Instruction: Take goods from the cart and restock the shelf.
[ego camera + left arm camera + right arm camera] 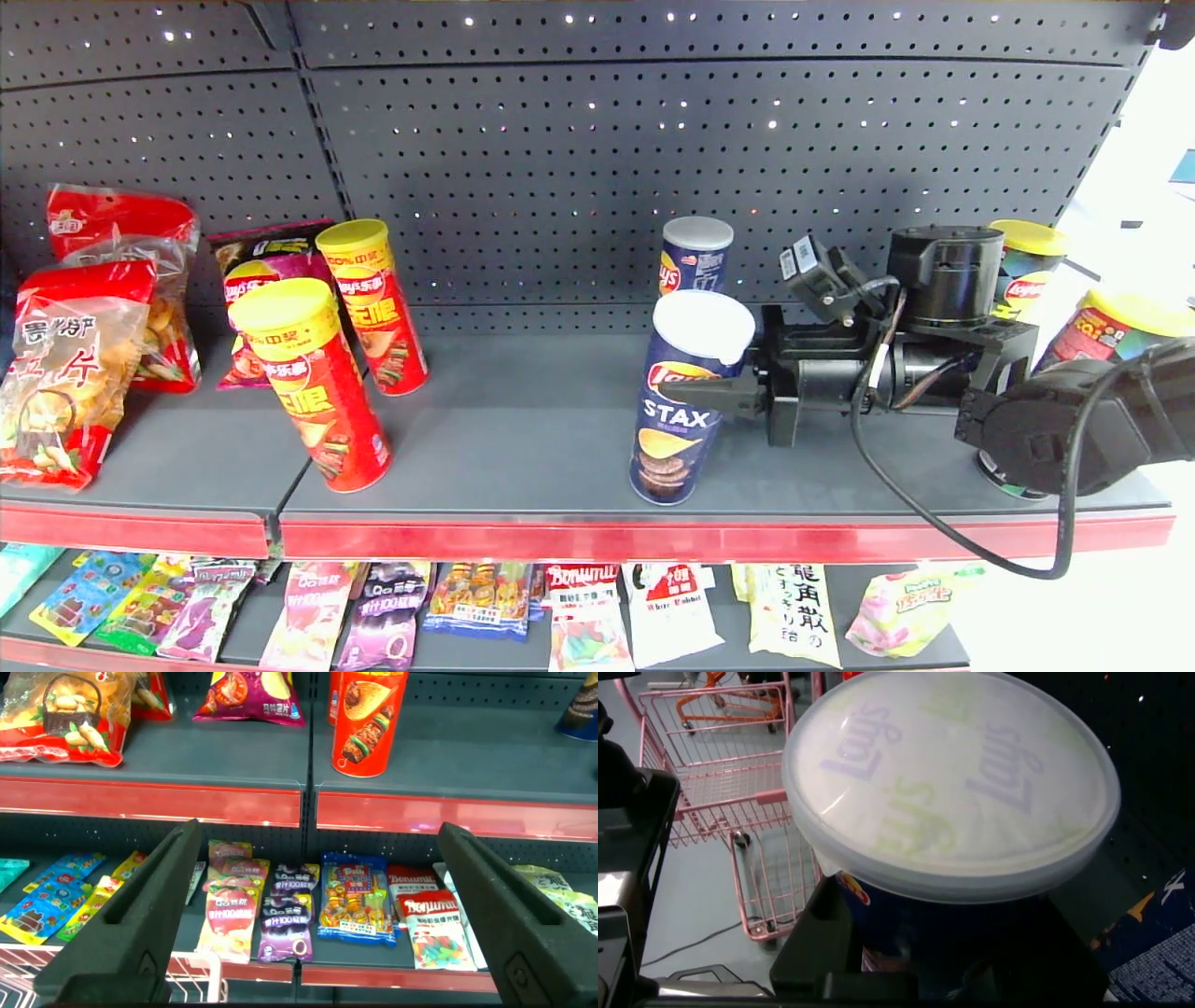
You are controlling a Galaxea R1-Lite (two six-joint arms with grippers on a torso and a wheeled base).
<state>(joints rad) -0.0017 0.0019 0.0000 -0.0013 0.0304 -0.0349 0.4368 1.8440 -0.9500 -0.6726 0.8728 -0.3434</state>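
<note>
Right gripper (700, 390): fingers clamped from the side on the blue Stax can (667, 457), a little below its white lid (952, 784). Can slightly tilted, top leaning toward the arm, base close to the red front edge of the upper shelf (523, 439); contact with the shelf surface not discernible.

Behind it, near the perforated back panel (653, 140): 1 second blue can (695, 257), upright. Well apart to the left: front red can (313, 397) and rear red can (373, 303), both yellow-lidded and upright. Farther left: red snack bags (70, 373). Behind the right arm: yellow-lidded cans (1116, 322).

Left gripper (313, 915): fingers (140, 924) spread wide, nothing between them, facing the candy packets (355, 901) laid in a row on the lower shelf (374, 975).

Pink shopping cart (719, 793) on the floor, beyond the held can in the right wrist view.
</note>
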